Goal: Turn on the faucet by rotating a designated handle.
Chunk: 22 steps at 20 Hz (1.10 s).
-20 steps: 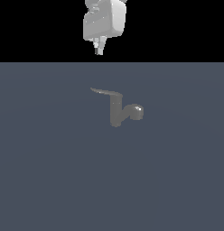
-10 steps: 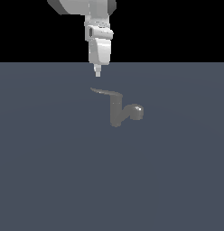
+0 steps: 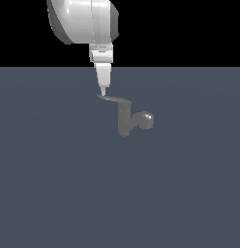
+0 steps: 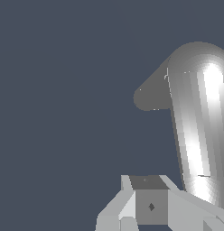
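Observation:
The faucet point(image 3: 124, 122) is a dull-grey upright cylinder with a short spout ending in a shiny rounded tip point(image 3: 148, 117). Its thin flat handle point(image 3: 114, 100) projects from the top towards the exterior view's left. My gripper point(image 3: 103, 91) hangs straight down, its fingers together in one narrow point, touching or just above the handle's pointed end. It holds nothing. In the wrist view the handle point(image 4: 195, 135) runs as a long shiny bar up to my fingers point(image 4: 150, 205), with the upright body as a dark stub at its side.
The faucet stands alone on a flat dark blue-grey surface point(image 3: 59, 184). The large white arm body point(image 3: 83, 22) hangs above the handle's end, against a black background.
The arm has come down over the last second. The gripper's tip has dropped from well above the faucet to the handle's pointed end. The faucet and handle have not moved.

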Motion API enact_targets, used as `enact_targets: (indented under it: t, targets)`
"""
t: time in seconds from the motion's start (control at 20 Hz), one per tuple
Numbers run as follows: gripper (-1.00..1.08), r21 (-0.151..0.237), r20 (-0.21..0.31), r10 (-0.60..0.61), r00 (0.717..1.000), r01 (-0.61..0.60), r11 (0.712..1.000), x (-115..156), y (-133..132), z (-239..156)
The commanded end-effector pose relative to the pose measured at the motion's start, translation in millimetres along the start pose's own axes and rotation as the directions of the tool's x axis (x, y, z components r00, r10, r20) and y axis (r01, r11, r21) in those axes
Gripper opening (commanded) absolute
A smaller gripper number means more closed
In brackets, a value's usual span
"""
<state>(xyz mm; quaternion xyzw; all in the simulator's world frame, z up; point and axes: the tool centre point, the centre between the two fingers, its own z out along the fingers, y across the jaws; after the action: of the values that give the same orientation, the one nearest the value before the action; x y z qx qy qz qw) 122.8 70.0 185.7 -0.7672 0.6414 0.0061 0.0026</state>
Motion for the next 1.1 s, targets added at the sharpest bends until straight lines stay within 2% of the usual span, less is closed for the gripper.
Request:
enact_targets:
  t: [0.0, 0.45, 1.05]
  targets:
    - [-1.0, 0.003, -0.007, 0.022, 1.0, -0.022, 1.0, -0.5, -4.1, 7.3]
    - [-1.0, 0.004, -0.012, 0.036, 0.999, -0.036, 0.999, -1.2, -6.4, 13.1]
    - [-1.0, 0.004, -0.012, 0.036, 0.999, -0.036, 0.999, -7.7, 22.0, 13.4]
